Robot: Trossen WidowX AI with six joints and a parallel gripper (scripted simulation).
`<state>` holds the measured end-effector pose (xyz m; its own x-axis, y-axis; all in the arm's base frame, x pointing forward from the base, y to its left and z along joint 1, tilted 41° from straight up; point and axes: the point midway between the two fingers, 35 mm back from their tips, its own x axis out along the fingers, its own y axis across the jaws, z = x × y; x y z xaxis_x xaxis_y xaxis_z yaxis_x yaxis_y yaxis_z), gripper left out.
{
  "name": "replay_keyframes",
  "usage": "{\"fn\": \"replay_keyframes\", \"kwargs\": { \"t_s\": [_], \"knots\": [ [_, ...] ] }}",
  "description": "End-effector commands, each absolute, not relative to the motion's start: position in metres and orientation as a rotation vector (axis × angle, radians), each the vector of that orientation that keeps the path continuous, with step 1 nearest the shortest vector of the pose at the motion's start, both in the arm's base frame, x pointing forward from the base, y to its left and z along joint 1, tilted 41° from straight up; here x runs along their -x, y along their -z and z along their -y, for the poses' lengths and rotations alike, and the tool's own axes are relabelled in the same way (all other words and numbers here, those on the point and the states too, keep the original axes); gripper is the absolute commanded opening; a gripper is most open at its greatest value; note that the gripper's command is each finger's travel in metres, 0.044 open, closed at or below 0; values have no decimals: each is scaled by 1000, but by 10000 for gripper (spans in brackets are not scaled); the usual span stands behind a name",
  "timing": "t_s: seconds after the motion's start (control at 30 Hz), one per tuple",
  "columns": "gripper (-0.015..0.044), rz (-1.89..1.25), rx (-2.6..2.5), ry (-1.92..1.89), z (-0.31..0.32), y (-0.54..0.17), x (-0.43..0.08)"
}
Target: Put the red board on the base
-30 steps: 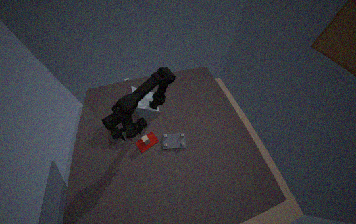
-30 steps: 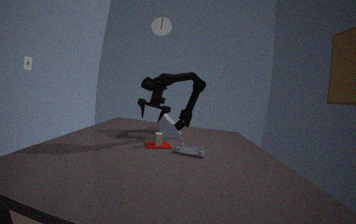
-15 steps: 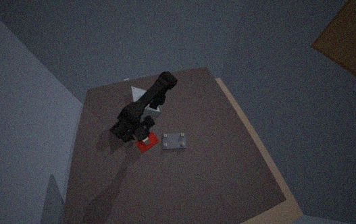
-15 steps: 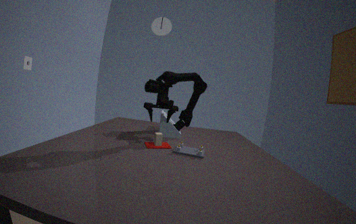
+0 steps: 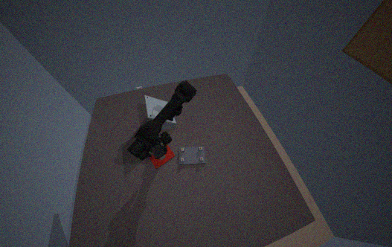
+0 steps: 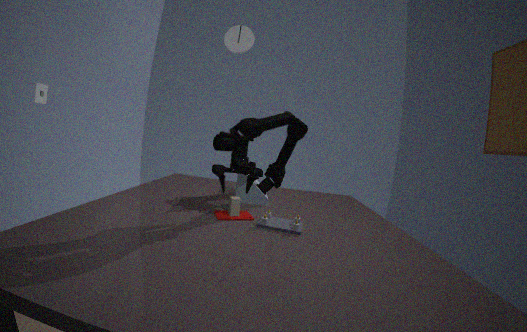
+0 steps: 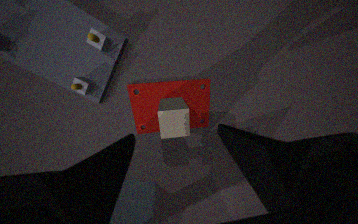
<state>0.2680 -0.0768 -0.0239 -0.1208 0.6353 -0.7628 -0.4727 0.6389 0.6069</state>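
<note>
red board [image 5: 158,162] [image 6: 223,215] [image 7: 147,107] lay flat on the brown table [image 5: 233,178] [image 6: 318,265] [image 7: 260,75], square pale handle [image 6: 235,206] [image 7: 174,123] up. exterior view: grey base [image 5: 192,155] [image 6: 282,225] [image 7: 50,47] sat just right of the board, the two near each other, board not on the posts. four posts on the base, gold pins on top; wrist view took in only part of the base. corner holes visible in the board.

gripper [image 6: 236,192] [image 7: 177,132] pointed down above the board, fingers wide apart, nothing between them; in the exterior view the tips were higher than the handle top. black arm [image 5: 167,109] [image 6: 273,121] bent over from the right. white angled panel [image 5: 154,106] [image 6: 253,196] stood on the far side of board and base.
</note>
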Motion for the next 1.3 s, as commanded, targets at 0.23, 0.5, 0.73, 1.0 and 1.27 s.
{"fn": "replay_keyframes", "kwargs": {
  "t_s": [0.23,0.5,0.73,1.0,1.27],
  "knots": [
    [440,-1402,-154,-949,65,37,-268],
    [440,-1402,-154,-949,57,47,-266],
    [440,-1401,-154,-949,50,55,-265],
    [440,-1401,-155,-949,41,64,-263],
    [440,-1401,-155,-950,33,73,-260]
  ]
}}
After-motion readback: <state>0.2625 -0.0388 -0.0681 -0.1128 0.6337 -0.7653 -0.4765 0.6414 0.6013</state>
